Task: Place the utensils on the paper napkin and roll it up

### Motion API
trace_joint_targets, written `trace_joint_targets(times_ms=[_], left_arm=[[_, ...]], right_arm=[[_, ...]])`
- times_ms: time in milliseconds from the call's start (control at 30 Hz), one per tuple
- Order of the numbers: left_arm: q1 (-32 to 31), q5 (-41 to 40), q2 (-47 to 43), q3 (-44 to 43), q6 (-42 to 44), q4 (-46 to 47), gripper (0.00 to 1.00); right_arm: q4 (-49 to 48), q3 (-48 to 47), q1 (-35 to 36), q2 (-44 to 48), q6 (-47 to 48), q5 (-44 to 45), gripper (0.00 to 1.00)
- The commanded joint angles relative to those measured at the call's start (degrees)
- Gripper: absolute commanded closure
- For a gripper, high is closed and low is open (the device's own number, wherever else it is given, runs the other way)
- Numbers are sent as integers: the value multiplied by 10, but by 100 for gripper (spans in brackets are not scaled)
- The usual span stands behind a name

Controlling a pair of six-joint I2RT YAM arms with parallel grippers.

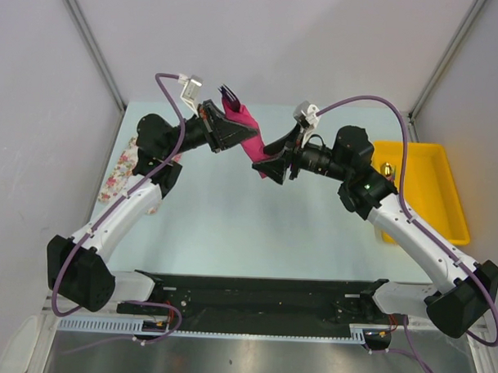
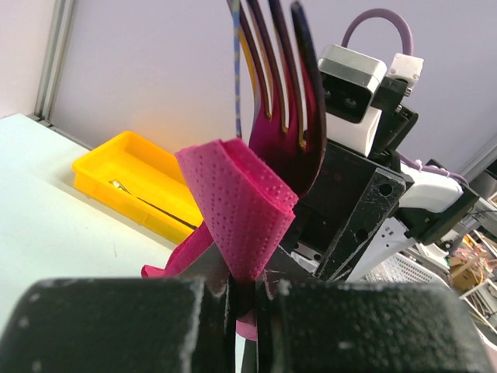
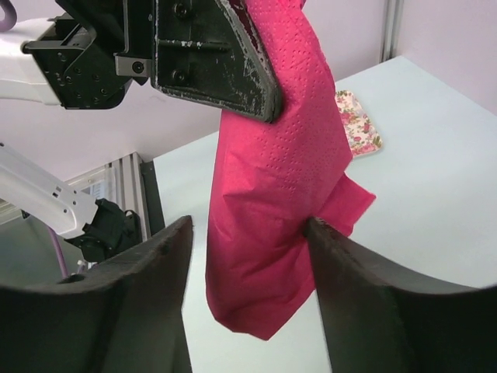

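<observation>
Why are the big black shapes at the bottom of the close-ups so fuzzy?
Left wrist view: the left gripper's fingers blur, too near the lens; the paper napkin is crisp. Right wrist view: the right gripper's fingers blur likewise. Top view: sharp.

This looks like a robot lab, not a home. The left arm and the right arm are bolted by a black bar at the bottom. Purple cables loop off them. The pale table sits inside bare white walls with metal posts.
</observation>
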State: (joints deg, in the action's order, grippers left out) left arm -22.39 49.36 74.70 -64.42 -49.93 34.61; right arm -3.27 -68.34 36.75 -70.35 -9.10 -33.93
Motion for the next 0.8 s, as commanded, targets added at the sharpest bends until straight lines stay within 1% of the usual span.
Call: trace_joint_targets(times_ms=[0,67,200,300,433,767], left_arm=[[-14,17,-15,2,3,27,100],[-13,14,-19,5,7,22,100],[-13,-8,-26,10,23,-5,100],[-13,-13,-24,12,23,-1,100],[-15,-13,-21,13,14,9,100],[-18,-10,-20,6,10,12,100]], right_arm=[[-3,-24,1,3,-3,4,30],[5,-34,2,7,-5,14,27],[20,-41,7,35,14,66,26],[30,-34,17,58,30,92,23],[31,-24,20,58,34,90,21],[23,-15,24,28,40,75,22]])
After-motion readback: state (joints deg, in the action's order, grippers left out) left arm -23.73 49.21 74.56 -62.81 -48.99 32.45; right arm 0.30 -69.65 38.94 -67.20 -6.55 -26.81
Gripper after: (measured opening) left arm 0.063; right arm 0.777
